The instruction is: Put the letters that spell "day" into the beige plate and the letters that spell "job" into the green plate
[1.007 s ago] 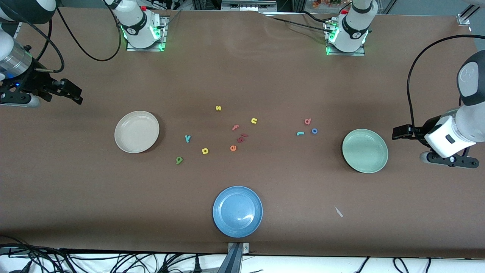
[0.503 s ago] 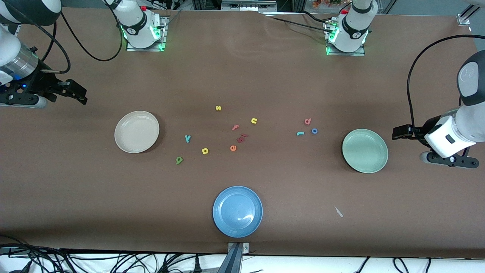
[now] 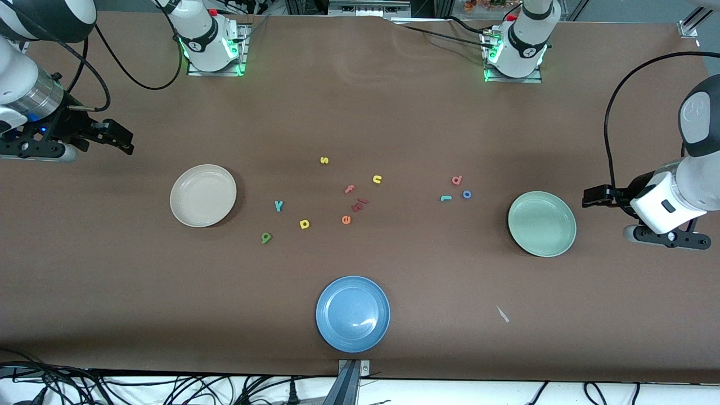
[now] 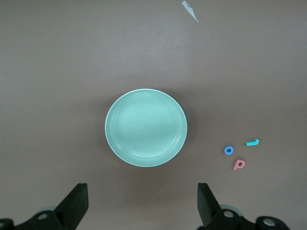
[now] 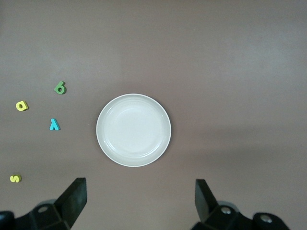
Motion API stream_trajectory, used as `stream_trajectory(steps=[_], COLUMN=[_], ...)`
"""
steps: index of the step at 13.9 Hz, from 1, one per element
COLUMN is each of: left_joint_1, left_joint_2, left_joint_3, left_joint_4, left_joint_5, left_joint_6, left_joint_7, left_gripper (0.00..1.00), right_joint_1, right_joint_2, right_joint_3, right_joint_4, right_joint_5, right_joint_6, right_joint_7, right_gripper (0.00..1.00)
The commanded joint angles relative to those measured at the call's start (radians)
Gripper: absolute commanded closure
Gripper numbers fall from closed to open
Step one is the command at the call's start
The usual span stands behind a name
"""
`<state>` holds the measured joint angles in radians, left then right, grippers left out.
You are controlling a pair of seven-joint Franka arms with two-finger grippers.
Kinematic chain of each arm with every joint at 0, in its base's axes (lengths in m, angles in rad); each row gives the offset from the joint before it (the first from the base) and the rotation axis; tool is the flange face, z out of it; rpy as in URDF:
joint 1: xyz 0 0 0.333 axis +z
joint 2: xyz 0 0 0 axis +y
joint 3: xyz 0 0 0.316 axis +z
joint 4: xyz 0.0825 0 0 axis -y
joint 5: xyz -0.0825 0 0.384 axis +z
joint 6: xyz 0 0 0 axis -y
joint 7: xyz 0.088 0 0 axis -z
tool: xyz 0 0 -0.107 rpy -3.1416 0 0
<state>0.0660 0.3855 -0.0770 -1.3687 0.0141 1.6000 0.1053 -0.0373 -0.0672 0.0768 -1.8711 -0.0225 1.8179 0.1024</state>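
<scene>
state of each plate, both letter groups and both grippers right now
beige plate: empty
green plate: empty
blue plate: empty
day letters: loose on table
job letters: loose on table
left gripper: open, above table by green plate
right gripper: open, above table by beige plate

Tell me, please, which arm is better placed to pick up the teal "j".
The left. The teal "j" lies on the table near the green plate, at the left arm's end, where the open left gripper hangs; the right gripper, also open, is past the beige plate.
</scene>
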Motion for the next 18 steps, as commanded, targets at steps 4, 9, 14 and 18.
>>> stream_trajectory(steps=[4, 9, 14, 18], left_joint_1=[-0.003, -0.003, -0.005, -0.002], left_joint_2=[-0.011, -0.011, -0.011, -0.011], left_joint_3=[0.005, 0.005, 0.005, 0.003], left_joint_4=[-0.01, -0.01, -0.012, -0.012], left_joint_5=[-0.019, -0.019, -0.019, -0.02], left_joint_6=[0.006, 0.006, 0.005, -0.005], left_joint_7=[-0.003, -0.003, -0.003, -0.004], left_gripper=[0.0, 0.0, 0.0, 0.0], right_joint_1=[-0.003, -0.003, 0.003, 0.032], right_joint_2=[-0.039, -0.045, -0.036, 0.073], right_joint_3=[0.005, 0.005, 0.018, 0.035], right_joint_4=[-0.062, -0.065, -0.053, 0.044], right_joint_5=[0.013, 0.047, 0.045, 0.044], right_joint_6=[0.044, 0.046, 0.049, 0.049], right_joint_7=[-0.001, -0.003, 0.008, 0.005], right_gripper=[0.0, 0.0, 0.0, 0.0])
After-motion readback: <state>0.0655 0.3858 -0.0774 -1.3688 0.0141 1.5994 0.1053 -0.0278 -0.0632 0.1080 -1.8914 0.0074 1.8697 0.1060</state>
